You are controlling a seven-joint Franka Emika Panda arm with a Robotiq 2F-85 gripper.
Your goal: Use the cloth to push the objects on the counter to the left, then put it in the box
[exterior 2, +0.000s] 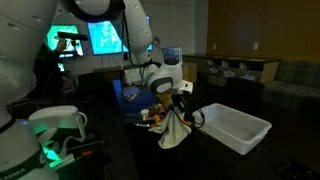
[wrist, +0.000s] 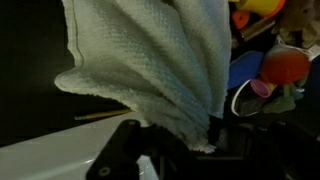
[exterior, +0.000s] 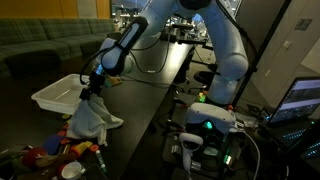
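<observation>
Wrist view is mostly filled by the cloth (wrist: 150, 60), a pale, ribbed fold running away from the claw (wrist: 178, 140). The claw's dark fingers are pinched closed on its gathered end at the lower edge. The exact spot where they meet the fabric is covered by the cloth itself. Low on one side a white strip of the box (wrist: 40, 165) shows, cut off by the frame. On the opposite side the objects (wrist: 270, 65), a cluster of coloured things, are mostly uncovered beside the cloth and too blurred to name singly.

In both exterior views the cloth (exterior: 92, 118) (exterior 2: 175, 128) slopes outward from the claw (exterior: 92, 88) (exterior 2: 181, 102), its lower part spread on the dark bench (exterior: 150, 110). The box (exterior: 55, 95) (exterior 2: 237, 125) stands just beside the cloth and is open at the top. The objects (exterior: 60, 155) (exterior 2: 148, 118) lie near the cloth's other side. They are partly cut off by the lower edge in an exterior view and partly screened by the cloth in the other.
</observation>
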